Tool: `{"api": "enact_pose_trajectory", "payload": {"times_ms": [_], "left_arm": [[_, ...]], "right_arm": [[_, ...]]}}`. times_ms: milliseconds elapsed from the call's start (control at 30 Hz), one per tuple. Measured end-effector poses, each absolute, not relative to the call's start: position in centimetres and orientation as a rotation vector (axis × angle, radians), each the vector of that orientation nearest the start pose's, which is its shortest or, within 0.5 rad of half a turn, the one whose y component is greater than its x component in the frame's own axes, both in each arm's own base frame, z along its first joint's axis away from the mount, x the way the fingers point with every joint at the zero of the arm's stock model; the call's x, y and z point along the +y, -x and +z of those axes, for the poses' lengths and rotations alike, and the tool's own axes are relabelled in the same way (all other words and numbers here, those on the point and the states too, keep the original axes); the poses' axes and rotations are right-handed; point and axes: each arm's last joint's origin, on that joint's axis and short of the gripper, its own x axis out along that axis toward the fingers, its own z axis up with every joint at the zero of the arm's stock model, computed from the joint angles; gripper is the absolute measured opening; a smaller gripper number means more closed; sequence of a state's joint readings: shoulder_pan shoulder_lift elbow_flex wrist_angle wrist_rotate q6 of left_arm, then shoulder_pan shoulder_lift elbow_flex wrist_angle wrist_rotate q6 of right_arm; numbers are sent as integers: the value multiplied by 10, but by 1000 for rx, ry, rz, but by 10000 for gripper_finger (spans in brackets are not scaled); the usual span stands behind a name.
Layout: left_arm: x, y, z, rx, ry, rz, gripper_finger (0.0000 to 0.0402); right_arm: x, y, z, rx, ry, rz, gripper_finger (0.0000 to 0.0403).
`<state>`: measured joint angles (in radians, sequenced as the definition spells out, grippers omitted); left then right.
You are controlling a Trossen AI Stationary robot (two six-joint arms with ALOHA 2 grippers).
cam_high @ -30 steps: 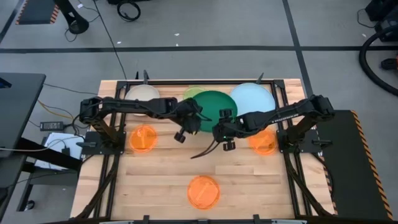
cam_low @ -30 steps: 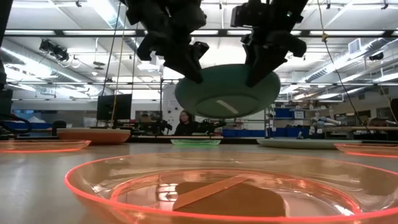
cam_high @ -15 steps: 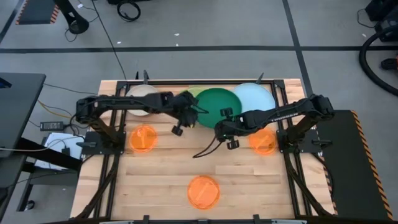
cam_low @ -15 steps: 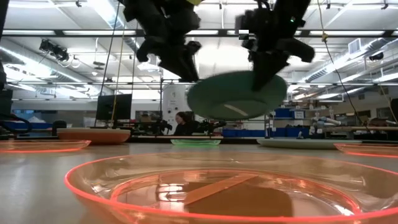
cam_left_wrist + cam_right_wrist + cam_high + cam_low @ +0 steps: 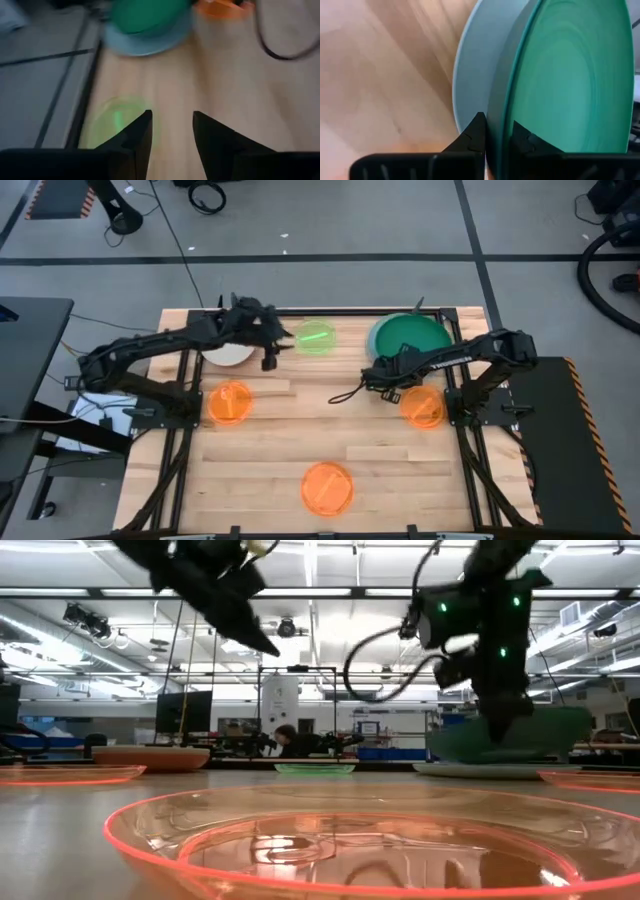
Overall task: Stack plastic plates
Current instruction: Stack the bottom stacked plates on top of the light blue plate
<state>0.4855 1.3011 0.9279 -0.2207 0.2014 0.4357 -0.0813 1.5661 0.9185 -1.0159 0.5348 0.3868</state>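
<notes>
The dark green plate (image 5: 412, 338) hangs low over the light-blue plate (image 5: 469, 85) at the far right, covering it from above. My right gripper (image 5: 385, 375) is shut on its rim. Whether the two plates touch, I cannot tell. My left gripper (image 5: 268, 348) stands open in the air at the far left, between the beige plate (image 5: 226, 355) and the neon-green plate (image 5: 316, 337), holding nothing. Both of those plates lie flat on the table. My right gripper pinches the dark green plate's rim (image 5: 496, 131) on the plate's near-left side, one finger (image 5: 520, 139) on the inner face and the other on the underside. The fingers point down, slanting in from the near left. The plate tilts up to the right in the low view (image 5: 520, 735).
Three translucent orange plates lie on the wood: one at mid left (image 5: 231, 402), one at mid right (image 5: 421, 408) close under my right arm, one near the front edge (image 5: 327, 488). A black cable (image 5: 350, 392) hangs from the right arm. The table's middle is bare wood.
Both grippers held the dark green plate above the table's middle. My left gripper has let go and drawn back toward the far left. My right gripper has carried the plate toward the far right and lowered it over the light-blue plate.
</notes>
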Motion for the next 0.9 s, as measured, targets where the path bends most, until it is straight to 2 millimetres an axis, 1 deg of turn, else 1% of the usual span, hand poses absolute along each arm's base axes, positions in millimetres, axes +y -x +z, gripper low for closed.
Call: {"api": "enact_pose_trajectory", "payload": {"times_ms": [67, 200, 367, 500, 600, 700, 900], "left_arm": [[132, -240, 261, 563, -189, 231, 148], [140, -227, 239, 590, -112, 342, 149], [145, -215, 218, 624, -23, 434, 149], [152, -206, 210, 620, 60, 521, 149], [158, -200, 205, 666, 95, 604, 149], [161, -196, 204, 682, 107, 661, 149], [167, -190, 203, 698, 120, 705, 149]], "right_arm": [[-38, -238, 167, 1494, 79, -771, 37], [-43, -238, 161, 1458, 110, -790, 37], [-47, -242, 156, 1403, 131, -746, 37], [-51, -239, 149, 1408, 139, -757, 45], [-51, -236, 148, 1419, 114, -758, 68], [-50, -237, 147, 1419, 100, -743, 93], [-46, -236, 149, 1444, 112, -734, 137]]}}
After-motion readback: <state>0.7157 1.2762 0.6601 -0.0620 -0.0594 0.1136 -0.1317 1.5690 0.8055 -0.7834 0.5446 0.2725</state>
